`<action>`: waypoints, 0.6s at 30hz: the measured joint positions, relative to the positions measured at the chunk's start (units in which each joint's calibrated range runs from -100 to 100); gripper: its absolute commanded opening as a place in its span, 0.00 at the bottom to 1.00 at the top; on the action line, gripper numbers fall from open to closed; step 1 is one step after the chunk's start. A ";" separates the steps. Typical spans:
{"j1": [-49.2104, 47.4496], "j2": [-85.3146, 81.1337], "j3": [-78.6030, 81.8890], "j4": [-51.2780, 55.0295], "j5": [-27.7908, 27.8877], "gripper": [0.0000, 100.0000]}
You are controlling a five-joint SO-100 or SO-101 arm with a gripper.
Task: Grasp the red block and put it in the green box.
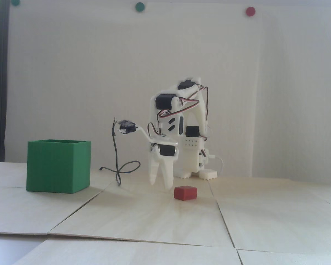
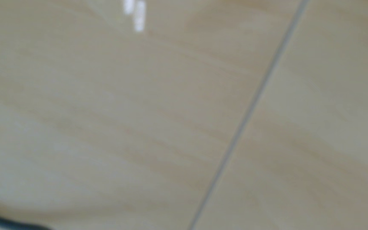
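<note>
Currently the gripper [image 1: 160, 187] hangs just left of the red block [image 1: 185, 192] in the fixed view, fingers narrowly parted and empty, green box [image 1: 58, 166] well apart further left; descending without shifting right would likely nudge the block aside.

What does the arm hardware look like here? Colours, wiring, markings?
In the fixed view, the arm is white printed plastic with black servo blocks at the joints. Red, black and white wires loop between joints. The gripper has two tapered white fingers. The base carries a small grid of dots. A dark cable trails from the wrist camera.
</note>
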 measured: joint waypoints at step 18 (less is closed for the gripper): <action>-6.19 -12.79 8.33 0.50 0.00 0.41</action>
